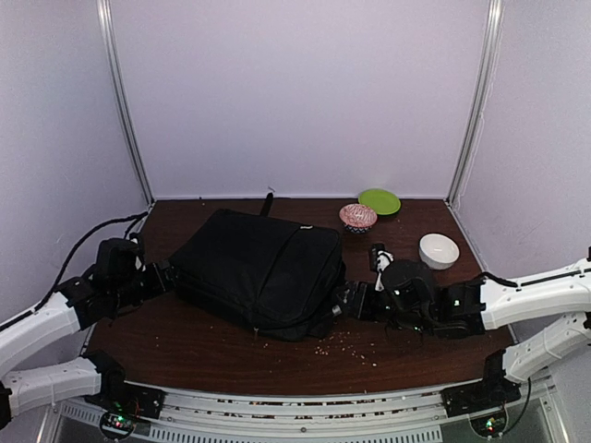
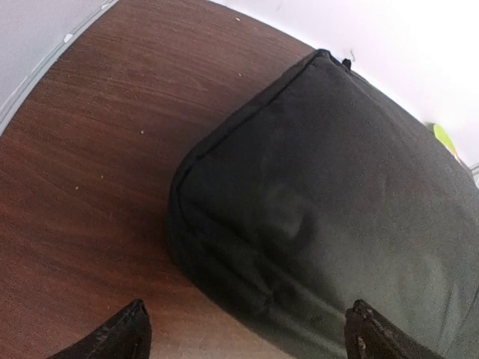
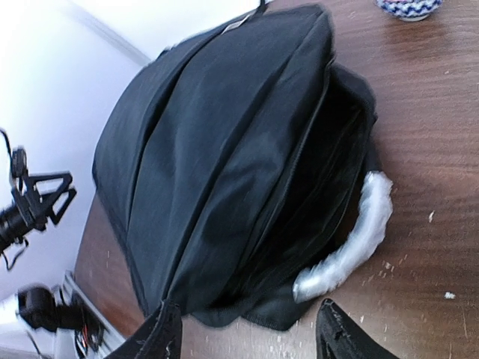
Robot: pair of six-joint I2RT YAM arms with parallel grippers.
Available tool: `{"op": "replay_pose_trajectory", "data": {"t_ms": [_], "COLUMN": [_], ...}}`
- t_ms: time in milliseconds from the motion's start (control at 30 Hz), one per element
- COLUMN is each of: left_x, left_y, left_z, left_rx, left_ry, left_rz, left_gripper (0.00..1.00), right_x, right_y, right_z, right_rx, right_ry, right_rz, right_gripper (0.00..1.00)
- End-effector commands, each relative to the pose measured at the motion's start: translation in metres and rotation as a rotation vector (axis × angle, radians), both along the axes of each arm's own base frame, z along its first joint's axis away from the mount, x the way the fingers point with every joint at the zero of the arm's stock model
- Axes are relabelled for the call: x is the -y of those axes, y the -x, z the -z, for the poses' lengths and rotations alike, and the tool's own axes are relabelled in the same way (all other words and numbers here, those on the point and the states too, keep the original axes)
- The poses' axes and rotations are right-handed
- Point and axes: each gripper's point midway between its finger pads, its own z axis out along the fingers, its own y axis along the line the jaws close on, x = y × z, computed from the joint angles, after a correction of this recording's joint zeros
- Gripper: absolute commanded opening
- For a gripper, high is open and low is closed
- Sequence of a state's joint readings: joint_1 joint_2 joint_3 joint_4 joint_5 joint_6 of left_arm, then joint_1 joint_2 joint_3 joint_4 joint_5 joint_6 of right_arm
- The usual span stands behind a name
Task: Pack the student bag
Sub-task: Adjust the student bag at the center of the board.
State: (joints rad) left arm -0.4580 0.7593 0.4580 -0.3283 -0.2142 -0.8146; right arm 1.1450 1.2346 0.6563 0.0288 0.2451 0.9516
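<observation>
The student bag point(image 1: 263, 269) is a large black fabric bag lying flat in the middle of the brown table. In the right wrist view the bag point(image 3: 224, 149) shows its open top and a silvery-grey handle point(image 3: 352, 239) at the near end. My right gripper point(image 3: 247, 329) is open just short of that end, with the bag's corner between its fingers, touching nothing. My left gripper point(image 2: 247, 333) is open at the bag's point(image 2: 329, 209) left corner, holding nothing. In the top view the left gripper point(image 1: 166, 274) and right gripper point(image 1: 343, 303) flank the bag.
A pink patterned bowl point(image 1: 357, 217), a green plate point(image 1: 379, 201) and a white bowl point(image 1: 439, 250) stand at the back right. Crumbs point(image 1: 355, 346) dot the table in front of the bag.
</observation>
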Motion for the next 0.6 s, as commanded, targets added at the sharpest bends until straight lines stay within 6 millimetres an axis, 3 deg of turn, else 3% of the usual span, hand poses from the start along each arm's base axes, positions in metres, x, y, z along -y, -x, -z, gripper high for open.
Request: {"op": "replay_pose_trajectory", "data": {"t_ms": [0, 133, 333, 400, 467, 567], "left_x": [0.013, 0.009, 0.004, 0.004, 0.008, 0.010], "left_y": [-0.050, -0.079, -0.107, -0.111, -0.112, -0.106], "left_z": [-0.035, -0.017, 0.012, 0.019, 0.023, 0.035], "left_rx": [0.098, 0.045, -0.039, -0.041, -0.033, -0.049], "left_ry": [0.080, 0.109, 0.115, 0.138, 0.163, 0.205], "left_rz": [0.004, -0.015, 0.002, 0.006, 0.019, 0.012], "left_gripper": [0.93, 0.94, 0.94, 0.90, 0.77, 0.39], "right_x": [0.006, 0.006, 0.008, 0.008, 0.005, -0.001], "right_y": [-0.042, -0.061, -0.065, -0.066, -0.069, -0.074], "right_z": [-0.026, -0.018, -0.015, -0.013, -0.011, -0.011], "right_rx": [0.006, -0.053, -0.052, -0.059, -0.070, -0.082], "right_ry": [-0.132, -0.174, -0.155, -0.158, -0.161, -0.151], "right_rz": [0.144, 0.141, 0.132, 0.126, 0.116, 0.091], "right_gripper": [0.61, 0.60, 0.60, 0.60, 0.60, 0.60]}}
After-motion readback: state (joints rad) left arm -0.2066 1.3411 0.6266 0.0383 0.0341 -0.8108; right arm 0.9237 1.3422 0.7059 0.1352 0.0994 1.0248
